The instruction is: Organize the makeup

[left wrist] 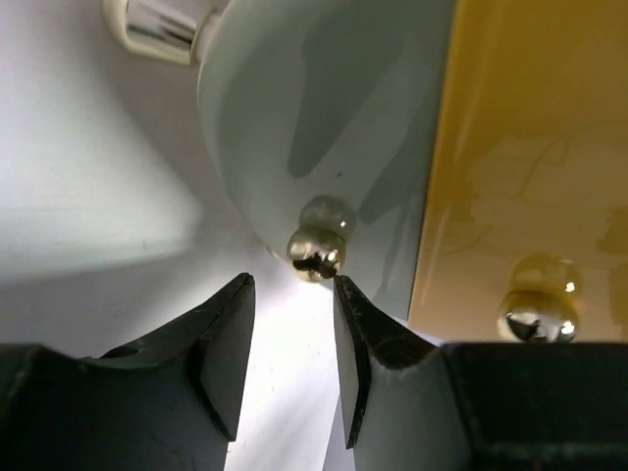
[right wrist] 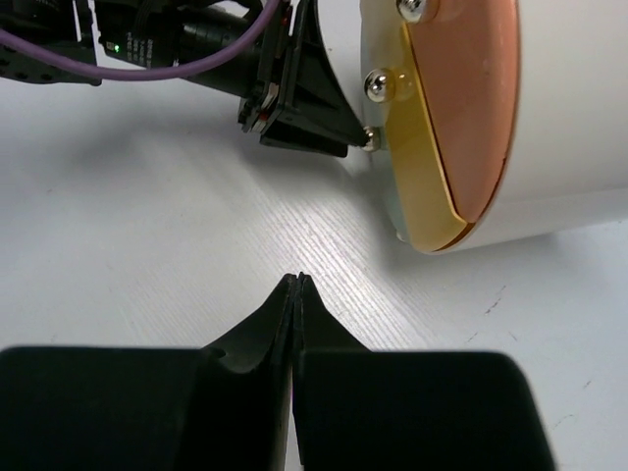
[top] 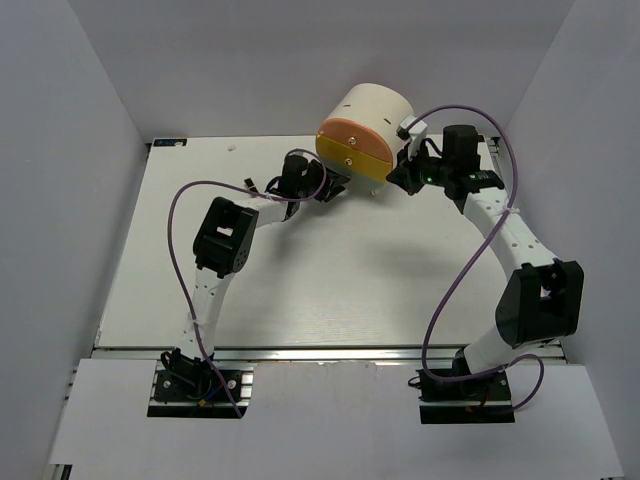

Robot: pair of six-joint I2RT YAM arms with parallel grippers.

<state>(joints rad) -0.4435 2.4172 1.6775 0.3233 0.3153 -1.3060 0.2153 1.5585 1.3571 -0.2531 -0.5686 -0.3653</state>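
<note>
A small dark item shows on the table left of my left gripper in the top view. The big cream cylinder (top: 375,105) lies at the back of the table with its orange, yellow and pale drawers facing forward. My left gripper (top: 335,185) is open at its lower left. In the left wrist view the left gripper (left wrist: 292,280) has its tips just short of the gold knob (left wrist: 315,253) of the pale bottom drawer (left wrist: 294,118), not closed on it. My right gripper (top: 405,178) is just right of the cylinder. In the right wrist view it (right wrist: 297,277) is shut and empty above the table.
The yellow drawer (left wrist: 520,147) with its own gold knob (left wrist: 538,312) sits just right of the left gripper's fingers. The right wrist view shows the left gripper (right wrist: 314,98) at the cylinder (right wrist: 569,118). White walls enclose the table (top: 300,290) on three sides.
</note>
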